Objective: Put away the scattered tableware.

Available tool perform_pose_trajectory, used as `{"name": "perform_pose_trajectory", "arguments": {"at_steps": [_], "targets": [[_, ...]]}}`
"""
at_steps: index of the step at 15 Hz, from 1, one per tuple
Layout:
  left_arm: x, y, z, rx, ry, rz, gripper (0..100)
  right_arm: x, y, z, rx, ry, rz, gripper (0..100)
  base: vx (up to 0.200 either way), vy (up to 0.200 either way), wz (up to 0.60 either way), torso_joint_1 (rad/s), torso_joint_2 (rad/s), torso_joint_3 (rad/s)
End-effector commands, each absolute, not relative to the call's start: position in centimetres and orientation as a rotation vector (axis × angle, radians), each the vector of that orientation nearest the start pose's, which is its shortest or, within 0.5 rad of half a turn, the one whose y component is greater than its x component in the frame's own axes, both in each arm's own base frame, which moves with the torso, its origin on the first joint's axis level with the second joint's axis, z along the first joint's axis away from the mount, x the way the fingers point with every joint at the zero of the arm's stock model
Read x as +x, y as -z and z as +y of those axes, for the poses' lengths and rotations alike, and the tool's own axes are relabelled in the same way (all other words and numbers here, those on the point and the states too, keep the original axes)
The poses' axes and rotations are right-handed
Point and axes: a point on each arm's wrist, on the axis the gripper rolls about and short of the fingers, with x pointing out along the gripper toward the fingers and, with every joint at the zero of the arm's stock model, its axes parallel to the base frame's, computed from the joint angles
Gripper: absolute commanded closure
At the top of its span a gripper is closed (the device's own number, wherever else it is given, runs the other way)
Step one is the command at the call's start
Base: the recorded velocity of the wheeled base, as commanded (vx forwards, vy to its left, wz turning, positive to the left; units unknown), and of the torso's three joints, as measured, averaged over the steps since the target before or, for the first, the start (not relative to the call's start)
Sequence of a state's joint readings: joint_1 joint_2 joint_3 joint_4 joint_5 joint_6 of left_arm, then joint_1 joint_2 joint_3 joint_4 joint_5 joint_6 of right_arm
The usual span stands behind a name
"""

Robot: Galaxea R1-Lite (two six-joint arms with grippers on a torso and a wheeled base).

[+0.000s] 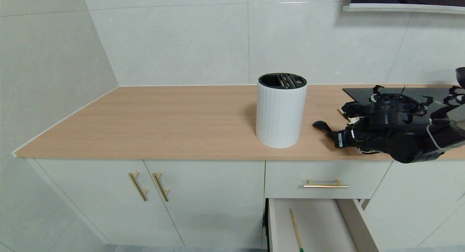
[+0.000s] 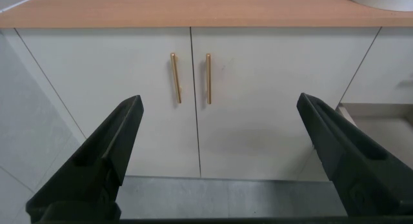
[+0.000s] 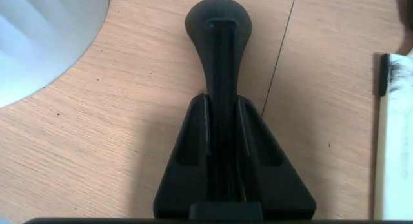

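Black utensil handle (image 3: pixel 218 30) is pinched tight in the right claw (image 3: pixel 222 101), its rounded end poking out past the fingertips over the wooden surface (image 1: pixel 163 121), near the white cylindrical holder (image 1: pixel 281 114). The left claw (image 2: pixel 219 102) gapes wide, facing the cabinet doors (image 2: pixel 258 88).

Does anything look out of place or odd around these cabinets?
Yes. The lower drawer stands pulled open, with a single chopstick lying alone and slanted on its floor; the upper drawer is shut. Nothing looks spilled or damaged.
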State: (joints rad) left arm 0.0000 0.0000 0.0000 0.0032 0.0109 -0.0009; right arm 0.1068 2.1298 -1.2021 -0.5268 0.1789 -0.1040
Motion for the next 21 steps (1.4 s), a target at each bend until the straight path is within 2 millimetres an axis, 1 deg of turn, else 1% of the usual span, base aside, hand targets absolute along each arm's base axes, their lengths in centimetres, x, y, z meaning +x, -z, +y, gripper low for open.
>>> {"name": "perform_pose_trajectory", "arguments": {"at_steps": [1, 3, 5, 6, 7, 8, 9, 10, 11, 12, 13, 14, 15, 16, 18, 21], "targets": [[-2.3, -7.5, 0.0, -0.002, -0.012, 0.005, 0, 41.3, -12.7, 4.9, -0.083, -0.3, 0.372, 100, 0.0, 0.0, 0.0, 0.0, 0.0, 0.0], [-2.3, -7.5, 0.0, -0.002, -0.012, 0.003, 0, 40.3, -14.3, 4.9, -0.073, -0.29, 0.365, 100, 0.0, 0.0, 0.0, 0.0, 0.0, 0.0], [-2.3, -7.5, 0.0, -0.002, -0.012, 0.003, 0, 37.9, -16.2, 5.0, -0.016, -0.285, 0.417, 100, 0.0, 0.0, 0.0, 0.0, 0.0, 0.0], [-2.3, -7.5, 0.0, -0.002, -0.012, 0.003, 0, 36.0, -17.4, 5.5, 0.009, -0.291, 0.443, 100, 0.0, 0.0, 0.0, 0.0, 0.0, 0.0], [-2.3, -7.5, 0.0, -0.002, -0.012, 0.003, 0, 35.8, -17.5, 5.4, 0.011, -0.291, 0.443, 100, 0.0, 0.0, 0.0, 0.0, 0.0, 0.0], [-2.3, -7.5, 0.0, -0.002, -0.012, 0.005, 0, 32.5, -19.7, 5.8, 0.057, -0.272, 0.461, 100, 0.0, 0.0, 0.0, 0.0, 0.0, 0.0], [-2.3, -7.5, 0.0, -0.002, -0.012, 0.003, 0, 30.7, -20.5, 6.2, 0.072, -0.267, 0.481, 100, 0.0, 0.0, 0.0, 0.0, 0.0, 0.0], [-2.3, -7.5, 0.0, -0.002, -0.012, 0.005, 0, 27.4, -21.7, 6.3, 0.065, -0.257, 0.51, 100, 0.0, 0.0, 0.0, 0.0, 0.0, 0.0], [-2.3, -7.5, 0.0, -0.002, -0.011, 0.005, 0, 25.6, -22.1, 6.2, 0.064, -0.259, 0.531, 100, 0.0, 0.0, 0.0, 0.0, 0.0, 0.0], [-2.3, -7.5, 0.0, -0.002, -0.012, 0.005, 0, 24.3, -22.3, 6.3, 0.067, -0.264, 0.541, 100, 0.0, 0.0, 0.0, 0.0, 0.0, 0.0], [-2.3, -7.5, 0.0, -0.002, -0.012, 0.003, 0, 22.4, -22.1, 6.2, 0.068, -0.249, 0.588, 100, 0.0, 0.0, 0.0, 0.0, 0.0, 0.0], [-2.3, -7.5, 0.0, -0.002, -0.012, 0.003, 0, 21.8, -21.6, 6.0, 0.06, -0.237, 0.618, 100, 0.0, 0.0, 0.0, 0.0, 0.0, 0.0], [-2.3, -7.5, 0.0, -0.002, -0.012, 0.003, 0, 21.4, -20.5, 5.9, 0.045, -0.218, 0.658, 100, 0.0, 0.0, 0.0, 0.0, 0.0, 0.0], [-2.3, -7.5, 0.0, -0.002, -0.012, 0.003, 0, 21.2, -19.9, 5.9, 0.034, -0.201, 0.677, 100, 0.0, 0.0, 0.0, 0.0, 0.0, 0.0], [-2.3, -7.5, 0.0, -0.002, -0.012, 0.003, 0, 20.8, -19.6, 6.2, 0.015, -0.18, 0.681, 100, 0.0, 0.0, 0.0, 0.0, 0.0, 0.0], [-2.3, -7.5, 0.0, -0.002, -0.012, 0.005, 0, 20.2, -18.3, 6.0, 0.004, -0.177, 0.728, 100, 0.0, 0.0, 0.0, 0.0, 0.0, 0.0]]}}
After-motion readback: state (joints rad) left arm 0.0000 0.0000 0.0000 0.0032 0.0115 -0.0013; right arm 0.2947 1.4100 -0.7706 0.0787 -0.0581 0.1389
